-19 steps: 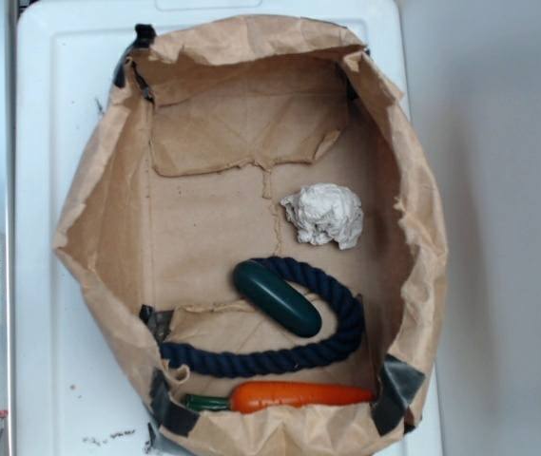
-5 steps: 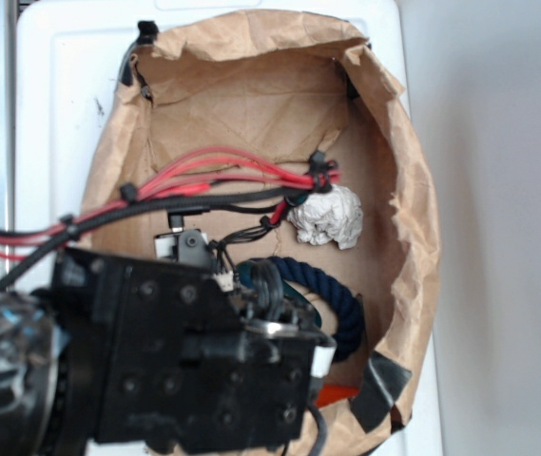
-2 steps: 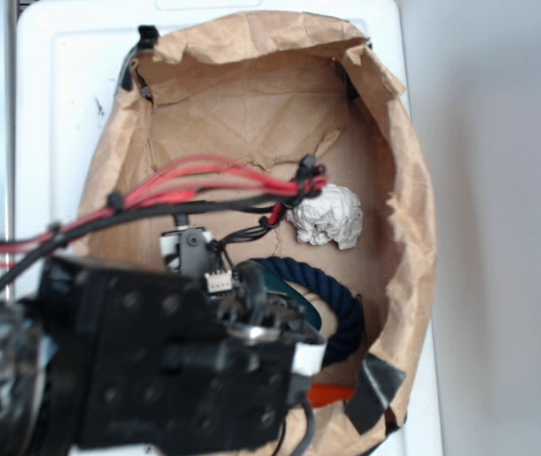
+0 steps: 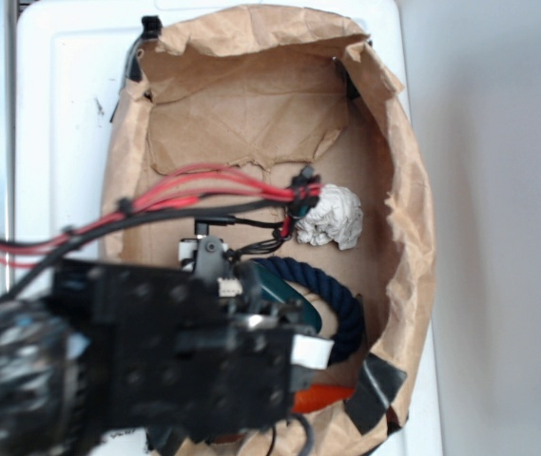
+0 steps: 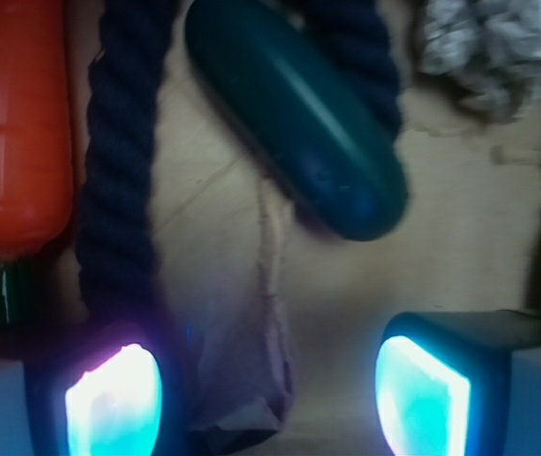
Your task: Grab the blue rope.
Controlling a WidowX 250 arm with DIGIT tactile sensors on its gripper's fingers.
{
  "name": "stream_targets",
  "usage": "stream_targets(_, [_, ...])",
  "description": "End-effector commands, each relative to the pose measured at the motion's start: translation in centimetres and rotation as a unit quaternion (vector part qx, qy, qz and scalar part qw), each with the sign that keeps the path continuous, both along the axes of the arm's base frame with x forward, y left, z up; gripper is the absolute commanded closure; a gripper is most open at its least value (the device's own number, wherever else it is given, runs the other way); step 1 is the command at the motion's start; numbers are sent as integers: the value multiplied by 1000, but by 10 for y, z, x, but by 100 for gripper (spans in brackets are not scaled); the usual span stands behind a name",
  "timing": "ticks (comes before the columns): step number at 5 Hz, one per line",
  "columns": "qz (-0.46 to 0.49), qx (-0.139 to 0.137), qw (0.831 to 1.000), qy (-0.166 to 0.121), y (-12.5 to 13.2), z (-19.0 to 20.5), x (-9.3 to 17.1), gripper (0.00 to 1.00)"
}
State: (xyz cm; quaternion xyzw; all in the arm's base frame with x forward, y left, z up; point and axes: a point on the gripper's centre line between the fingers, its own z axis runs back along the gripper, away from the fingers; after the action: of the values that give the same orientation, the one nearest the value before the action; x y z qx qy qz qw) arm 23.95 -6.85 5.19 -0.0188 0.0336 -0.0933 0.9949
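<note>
The blue rope is a thick navy twisted rope curving round inside the brown paper bag. In the wrist view one strand runs down toward the left pad, and another part lies at the top. My gripper is open, with bare bag floor between its glowing pads and nothing held. The rope strand ends at or just above the left pad. In the exterior view the arm covers the gripper and the rope's lower part.
A dark green oval object lies between the rope strands. An orange carrot lies to the left of the rope; its tip shows in the exterior view. A crumpled white paper ball sits beyond. Red and black cables cross the bag.
The arm has shifted slightly right in the exterior view and its cables have dropped a little. The rope, green object and paper ball have not moved.
</note>
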Motion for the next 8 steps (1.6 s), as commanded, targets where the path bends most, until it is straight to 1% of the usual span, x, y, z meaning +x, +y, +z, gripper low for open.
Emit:
stream_targets(1, [-40, -35, 999, 13, -7, 2, 3, 0])
stream_targets(2, [-61, -36, 997, 27, -5, 14, -5, 0])
stream_targets(4, [-68, -50, 996, 29, -4, 17, -8, 0])
stream_targets(5, [-82, -73, 993, 48, -5, 20, -7, 0])
stream_targets(6, [-83, -51, 995, 35, -11, 2, -7, 0])
stream_targets(7, [-83, -44, 995, 27, -13, -11, -6, 0])
stream_targets(8, [-84, -26, 996, 16, -19, -27, -7, 0])
